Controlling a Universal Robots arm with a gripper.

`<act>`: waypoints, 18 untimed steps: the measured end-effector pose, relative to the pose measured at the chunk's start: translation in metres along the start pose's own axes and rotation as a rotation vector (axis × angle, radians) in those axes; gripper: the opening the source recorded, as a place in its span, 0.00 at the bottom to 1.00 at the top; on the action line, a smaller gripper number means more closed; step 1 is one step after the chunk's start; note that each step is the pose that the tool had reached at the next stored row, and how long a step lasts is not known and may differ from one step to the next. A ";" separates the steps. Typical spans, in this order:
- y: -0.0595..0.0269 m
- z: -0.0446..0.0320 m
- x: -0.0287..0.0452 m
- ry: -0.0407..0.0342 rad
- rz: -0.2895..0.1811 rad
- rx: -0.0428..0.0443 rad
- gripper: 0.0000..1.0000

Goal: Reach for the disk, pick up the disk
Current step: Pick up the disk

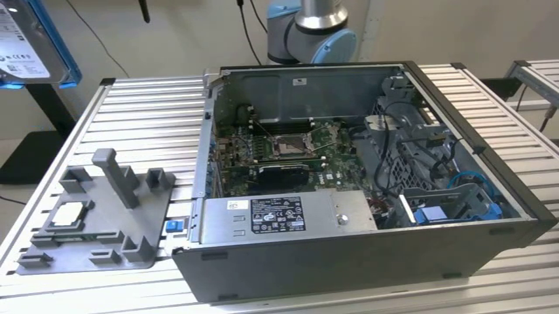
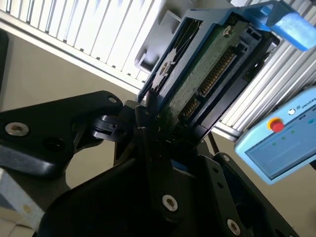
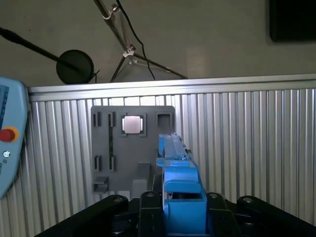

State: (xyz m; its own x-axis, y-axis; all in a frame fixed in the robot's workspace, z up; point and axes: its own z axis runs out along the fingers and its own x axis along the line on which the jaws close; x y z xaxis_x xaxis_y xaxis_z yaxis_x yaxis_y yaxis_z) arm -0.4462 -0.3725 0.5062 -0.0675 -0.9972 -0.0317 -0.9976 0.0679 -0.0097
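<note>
Black fingers [image 2: 146, 112] pinch one end of the disk [image 2: 217, 52]; the gripper [image 2: 170, 126] is closed on it. The disk hangs edge-on in the air above the grey tray [image 3: 148, 145], which carries a square silver chip [image 3: 133, 124]. Held by one end only, its smooth metal and slick blue bracket [image 2: 286, 22] could slip or pivot under a jolt. Flat, rectangular; green board [image 2: 190, 86], gold pins [image 2: 213, 73].

Free air between tool [image 3: 183, 210] and fixture [image 3: 148, 148]; case [image 1: 349, 261] alongside
</note>
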 end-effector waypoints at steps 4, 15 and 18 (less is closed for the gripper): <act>-0.0077 0.0001 -0.0005 0.0000 0.000 0.0000 0.00; -0.0328 0.0004 -0.0023 0.0000 0.000 -0.0002 0.00; -0.0404 0.0005 -0.0028 0.0000 0.000 -0.0001 0.00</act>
State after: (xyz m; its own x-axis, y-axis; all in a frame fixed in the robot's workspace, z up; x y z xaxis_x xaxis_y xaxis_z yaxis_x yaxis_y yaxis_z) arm -0.4057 -0.3725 0.5062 -0.0676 -0.9972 -0.0318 -0.9976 0.0679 -0.0096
